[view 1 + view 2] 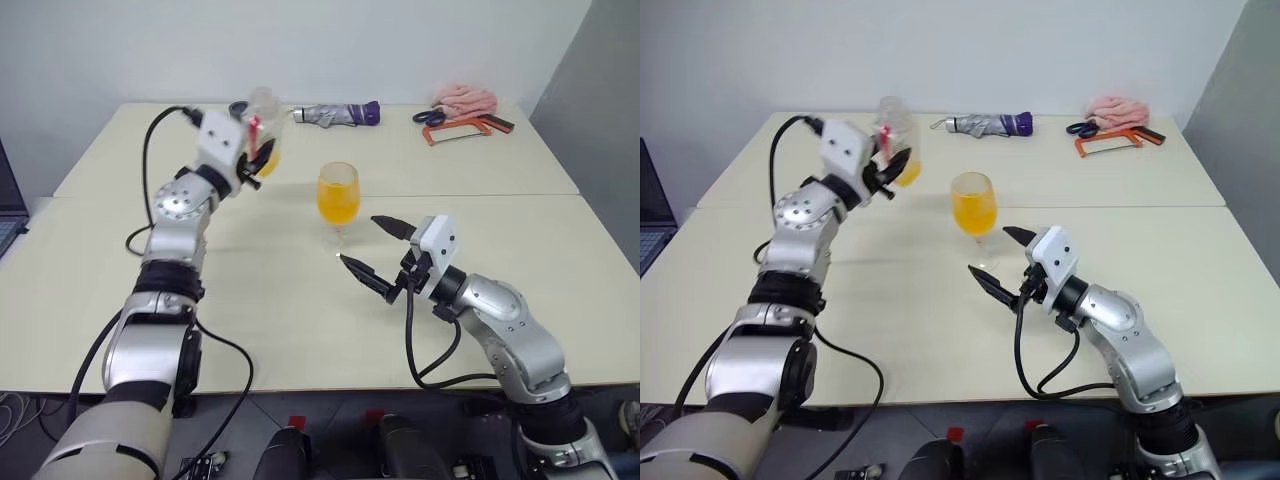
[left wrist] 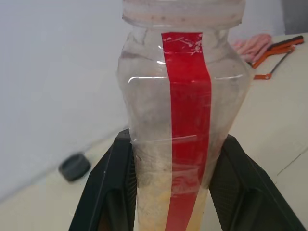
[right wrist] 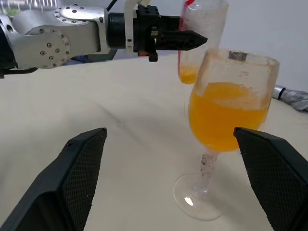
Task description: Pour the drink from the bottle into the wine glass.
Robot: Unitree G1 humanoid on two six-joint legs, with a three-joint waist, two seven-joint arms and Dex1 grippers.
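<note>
My left gripper [image 1: 260, 152] is shut on the bottle [image 1: 264, 122], a clear plastic one with a red strip. It holds the bottle upright above the table, to the left of and behind the wine glass [image 1: 338, 192]. A little orange drink [image 1: 269, 164] lies in the bottle's bottom. The glass stands on its foot at the table's middle, its bowl largely full of the orange drink [image 3: 225, 118]. My right gripper [image 1: 360, 240] hangs open just in front of the glass, level with its stem, fingers spread and touching nothing.
At the table's far edge lie a folded umbrella [image 1: 336, 114], scissors [image 1: 430, 117], an orange-framed saw [image 1: 462, 129] and a pink cloth [image 1: 465, 98]. A small dark round thing [image 2: 74, 167] sits on the table beyond the bottle. A laptop [image 1: 10, 215] stands at the far left.
</note>
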